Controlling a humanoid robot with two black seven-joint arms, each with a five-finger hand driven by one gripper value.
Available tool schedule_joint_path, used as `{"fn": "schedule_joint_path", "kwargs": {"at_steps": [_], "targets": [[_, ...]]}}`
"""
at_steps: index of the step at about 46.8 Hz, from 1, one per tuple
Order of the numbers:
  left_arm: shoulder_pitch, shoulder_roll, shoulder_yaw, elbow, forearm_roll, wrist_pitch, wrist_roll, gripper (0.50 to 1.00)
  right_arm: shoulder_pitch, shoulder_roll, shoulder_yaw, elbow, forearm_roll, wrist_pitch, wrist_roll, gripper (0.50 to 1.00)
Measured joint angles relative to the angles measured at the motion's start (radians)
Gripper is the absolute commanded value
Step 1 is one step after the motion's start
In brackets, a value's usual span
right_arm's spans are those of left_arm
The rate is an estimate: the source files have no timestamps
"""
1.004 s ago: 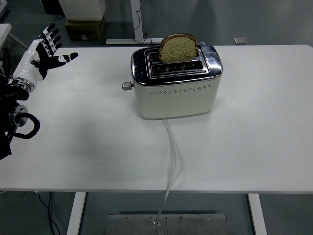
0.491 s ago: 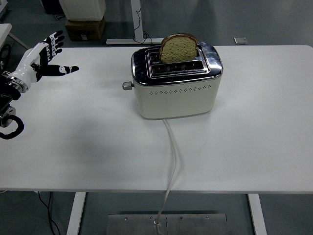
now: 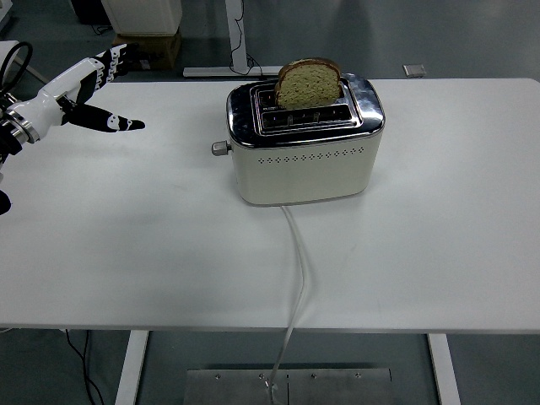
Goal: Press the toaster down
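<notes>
A cream and chrome toaster stands at the middle back of the white table. A slice of brown bread sticks up out of its far slot. The lever knob juts from the toaster's left end and sits high. My left hand, white with black fingers, hovers over the table's far left, fingers spread and holding nothing, well left of the knob. The right arm is out of sight.
A white power cord runs from the toaster's front over the table's near edge. A cardboard box and a desk leg stand on the floor behind the table.
My left hand has moved right and away, toward the table's far left; the arm has gone mostly out of the picture. The toaster and bread have stayed still.
</notes>
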Motion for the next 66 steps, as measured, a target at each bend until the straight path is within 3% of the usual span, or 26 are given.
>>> {"fn": "schedule_joint_path", "kwargs": {"at_steps": [8, 17, 30, 66], "targets": [[0.029, 0.018, 0.001, -0.037, 0.152, -0.001, -0.003, 1.0, 0.0, 0.0, 0.0, 0.0, 0.0, 0.0, 0.001, 1.0], [0.059, 0.06, 0.0, -0.113, 0.202, 0.0, -0.005, 1.0, 0.0, 0.0, 0.0, 0.0, 0.001, 0.0, 0.001, 1.0], [0.067, 0.078, 0.0, -0.127, 0.297, 0.004, -0.005, 1.0, 0.0, 0.0, 0.0, 0.0, 0.0, 0.0, 0.001, 1.0], [0.079, 0.043, 0.041, -0.178, 0.384, 0.013, -0.005, 1.0, 0.0, 0.0, 0.0, 0.0, 0.001, 0.0, 0.001, 1.0]]}}
